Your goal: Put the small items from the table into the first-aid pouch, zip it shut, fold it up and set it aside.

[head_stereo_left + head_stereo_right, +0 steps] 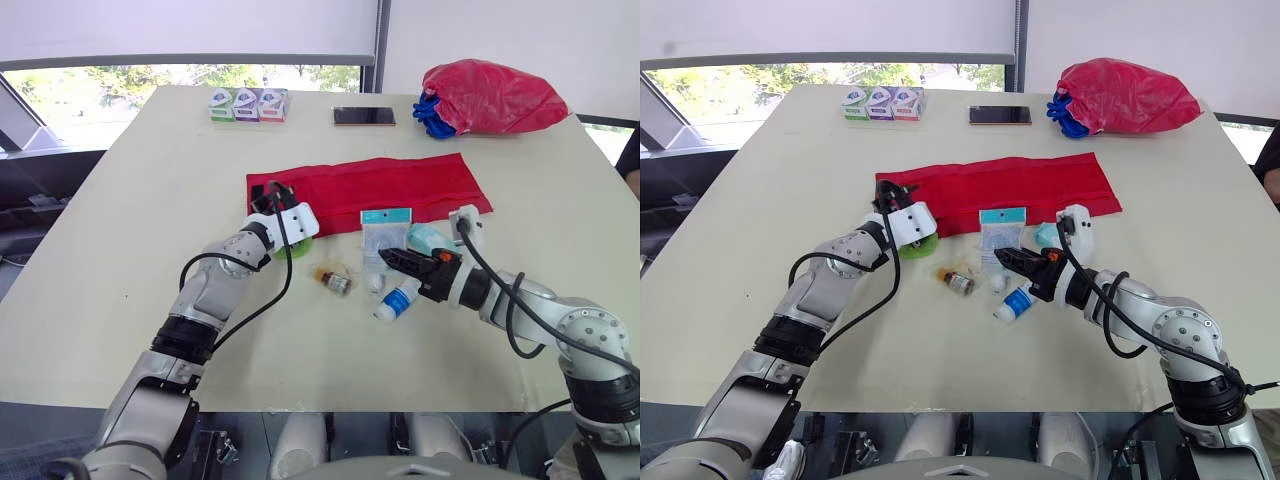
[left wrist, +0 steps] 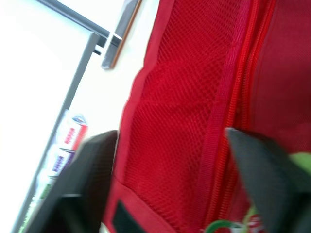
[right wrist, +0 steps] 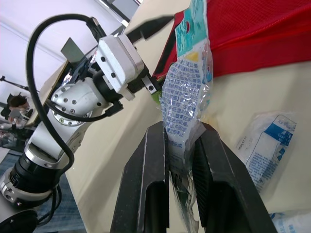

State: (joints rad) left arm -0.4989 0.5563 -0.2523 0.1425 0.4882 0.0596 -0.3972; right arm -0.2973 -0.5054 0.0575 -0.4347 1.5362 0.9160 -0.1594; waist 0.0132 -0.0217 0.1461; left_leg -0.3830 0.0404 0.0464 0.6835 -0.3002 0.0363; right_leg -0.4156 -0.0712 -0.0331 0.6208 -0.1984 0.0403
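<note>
- Pouch (image 1: 390, 185) lies unfolded mid-table (image 1: 150, 200), apparently unfilled.
- Right gripper (image 3: 182, 131) pinches a clear packet (image 3: 187, 87); left gripper (image 1: 272, 198) gapes empty at the pouch's end.
- Bottles (image 1: 397, 299) loose; zipping, folding remain.

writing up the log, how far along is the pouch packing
Nothing looks finished: the red pouch lies unfolded on the table. In hand: the right gripper is shut on a clear packet, and the left gripper is open at the pouch's left end. Left: the brown bottle, white bottle and green item, then zipping, folding and setting aside.
</note>
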